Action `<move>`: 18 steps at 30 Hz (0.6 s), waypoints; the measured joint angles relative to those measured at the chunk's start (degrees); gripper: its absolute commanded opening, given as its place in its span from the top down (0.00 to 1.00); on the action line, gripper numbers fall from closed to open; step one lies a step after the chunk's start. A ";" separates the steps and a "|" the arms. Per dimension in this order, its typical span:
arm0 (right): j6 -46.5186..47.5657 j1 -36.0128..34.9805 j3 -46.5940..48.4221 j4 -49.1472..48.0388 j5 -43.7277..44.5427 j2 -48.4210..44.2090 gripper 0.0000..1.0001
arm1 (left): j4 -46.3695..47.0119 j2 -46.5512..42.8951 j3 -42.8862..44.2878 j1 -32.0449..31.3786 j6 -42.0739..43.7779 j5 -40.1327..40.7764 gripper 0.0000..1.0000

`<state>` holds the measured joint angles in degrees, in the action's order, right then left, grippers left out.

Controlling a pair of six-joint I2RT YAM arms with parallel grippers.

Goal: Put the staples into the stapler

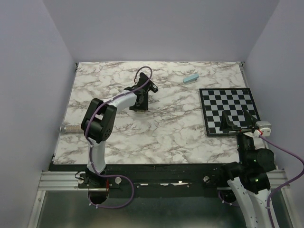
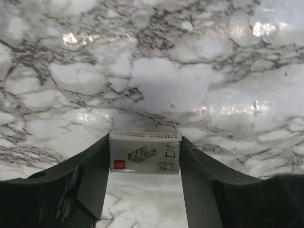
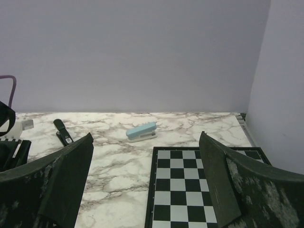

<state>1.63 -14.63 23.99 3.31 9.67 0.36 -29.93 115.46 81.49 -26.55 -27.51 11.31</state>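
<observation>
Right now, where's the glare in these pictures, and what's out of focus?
Left wrist view: bright glare patches on the marble table, staple box print fairly sharp, left fingers dark and soft. Right wrist view: even light, no glare, right fingers blurred up close, blue stapler clear. Top view: flat, even light, nothing badly blurred.

Staples in left claw (chessboard far right).

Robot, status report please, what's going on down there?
Left gripper opening around staple box. Right gripper open above chessboard. Black stapler untouched, path looks clear.
</observation>
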 measured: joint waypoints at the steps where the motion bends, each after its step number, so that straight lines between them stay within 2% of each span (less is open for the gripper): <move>1: 0.00 0.00 0.00 0.00 0.00 0.00 0.00 | 0.15 -0.44 -0.66 -0.74 -0.20 -0.02 0.36; 7: -0.02 0.00 0.00 0.00 -0.07 0.00 0.00 | 2.67 -5.46 -8.15 -5.62 -1.33 0.11 0.34; 18: -0.02 0.00 0.00 0.02 -1.18 0.00 0.00 | 4.52 -12.04 -17.31 -18.86 -3.67 0.87 0.32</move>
<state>1.61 -14.63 23.99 3.33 8.49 0.36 -25.41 103.42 64.18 -45.41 -31.18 12.19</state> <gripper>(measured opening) 0.998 0.674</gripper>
